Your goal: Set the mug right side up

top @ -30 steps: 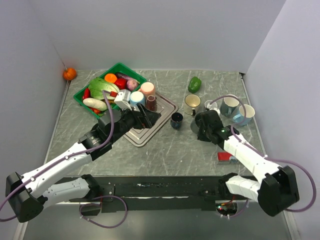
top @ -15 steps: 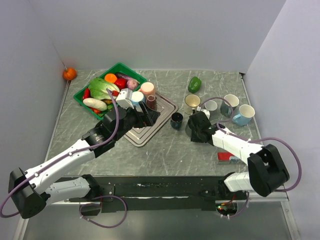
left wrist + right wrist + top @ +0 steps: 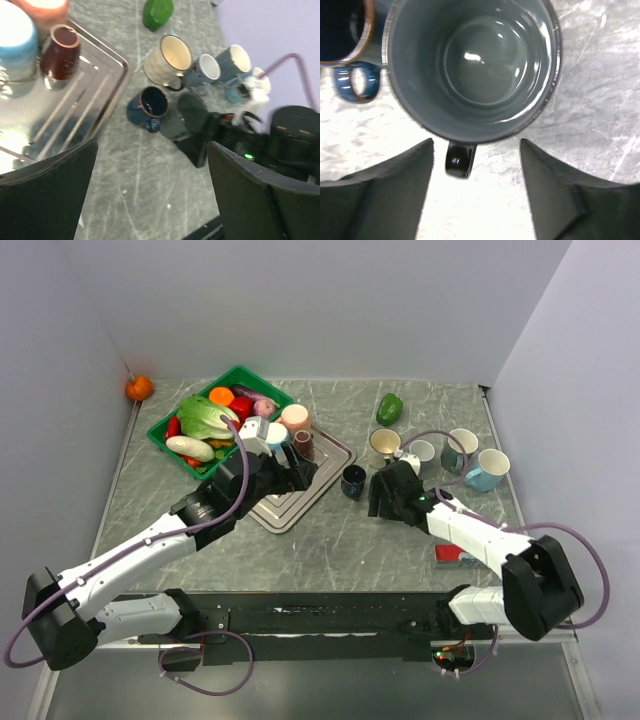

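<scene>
The dark grey mug point(image 3: 470, 65) stands upright on the table with its mouth facing up and its black handle point(image 3: 459, 160) pointing toward my right wrist. My right gripper point(image 3: 476, 145) is open, its fingers on either side of the handle and apart from the mug. From above, the right gripper point(image 3: 385, 495) covers most of the mug. In the left wrist view the mug point(image 3: 187, 115) sits just right of a navy mug point(image 3: 152, 102). My left gripper point(image 3: 152, 145) hangs open and empty over the tray's edge, left of the mug point(image 3: 290, 472).
A navy mug point(image 3: 353, 480) touches the grey one's left side. Cream point(image 3: 384, 446), small grey point(image 3: 420, 452), teal point(image 3: 460, 448) and light blue point(image 3: 488, 470) mugs stand behind. Metal tray point(image 3: 300, 502) with cups, green basket point(image 3: 165, 428), green pepper point(image 3: 389, 408), red object point(image 3: 452, 554).
My right gripper has opened and let go of the grey mug, after carrying it leftward next to the navy mug. The left arm crept slightly forward, still open.
</scene>
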### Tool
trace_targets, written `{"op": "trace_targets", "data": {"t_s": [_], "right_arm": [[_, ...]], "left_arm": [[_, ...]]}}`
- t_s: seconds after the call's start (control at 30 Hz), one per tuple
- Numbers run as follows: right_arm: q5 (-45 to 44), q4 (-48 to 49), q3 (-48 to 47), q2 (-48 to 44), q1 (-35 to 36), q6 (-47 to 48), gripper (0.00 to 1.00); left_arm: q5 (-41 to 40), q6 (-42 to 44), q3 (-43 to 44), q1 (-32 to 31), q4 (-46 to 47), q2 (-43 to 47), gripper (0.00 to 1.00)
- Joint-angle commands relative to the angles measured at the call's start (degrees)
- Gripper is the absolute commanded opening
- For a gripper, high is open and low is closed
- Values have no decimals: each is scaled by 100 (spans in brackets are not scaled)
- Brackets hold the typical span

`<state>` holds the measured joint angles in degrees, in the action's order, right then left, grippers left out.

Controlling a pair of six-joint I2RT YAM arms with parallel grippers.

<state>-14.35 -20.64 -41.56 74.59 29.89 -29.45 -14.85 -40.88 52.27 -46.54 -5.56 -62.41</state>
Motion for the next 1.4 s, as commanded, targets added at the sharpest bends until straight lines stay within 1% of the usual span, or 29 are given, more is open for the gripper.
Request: {"op": "trace_targets", "data": {"t_s": [0.0, 0.13, 0.17, 0.23, 0.3, 0.4, 0.47, 0.5, 0.57, 0.63, 0.7, 0.73, 0.77, 0.83, 0.9, 0.93, 1.03, 1.2, 1.37], "right_arm": [[-112, -159, -212, -594, 43, -43, 82], [-42, -405, -352, -1181, 52, 1, 86], [-33, -501, -370, -1279, 52, 18, 87], [-15, -572, -440, -1559, 43, 62, 88], [2, -651, -458, -1736, 43, 97, 88], [29, -651, -414, -2044, 26, 141, 89], [20, -686, -388, -2194, -1, 159, 89], [29, -704, -379, -2229, -9, 168, 89], [29, -739, -344, -2317, -53, 177, 89], [99, -722, -283, -2387, -80, 212, 89], [108, -722, -256, -2422, -115, 238, 89], [108, -730, -256, -2440, -115, 247, 89], [108, -748, -256, -2440, -132, 256, 89], [134, -739, -239, -2475, -168, 300, 89], [143, -748, -256, -2493, -211, 326, 89], [152, -766, -273, -2493, -220, 343, 89], [152, -845, -326, -2528, -282, 388, 89], [134, -968, -309, -2712, -370, 431, 89], [178, -1003, -247, -2757, -449, 432, 89]], "left_arm": [[-474, 458, 398, -13, -50, -200, 96], [-466, 1256, 590, 40, 143, -534, 96], [-257, 1328, 652, 110, 161, -631, 96], [-36, 1355, 897, 478, 12, -973, 96], [271, 1425, 978, 820, 81, -1324, 96], [535, 1758, 1110, 1085, 257, -1790, 96], [387, 1812, 1267, 1182, 196, -2002, 96], [308, 1768, 1320, 1357, 135, -2220, 96], [368, 1601, 1409, 1586, 73, -2389, 96], [509, 1688, 1339, 1867, 221, -2547, 96], [684, 2047, 1242, 2034, 380, -2600, 96], [1321, 2728, 1050, 2087, 511, -2609, 96], [1579, 3083, 961, 2123, 678, -2609, 96], [1826, 3759, 777, 2193, 811, -2662, 96], [2012, 4017, 837, 2359, 759, -2906, 96], [2291, 4253, 1003, 2439, 698, -3013, 96], [2486, 4404, 1424, 2711, 426, -3487, 96], [2812, 4563, 1804, 3019, 346, -3953, 96], [3120, 4791, 1936, 3090, 301, -3963, 96]]}}
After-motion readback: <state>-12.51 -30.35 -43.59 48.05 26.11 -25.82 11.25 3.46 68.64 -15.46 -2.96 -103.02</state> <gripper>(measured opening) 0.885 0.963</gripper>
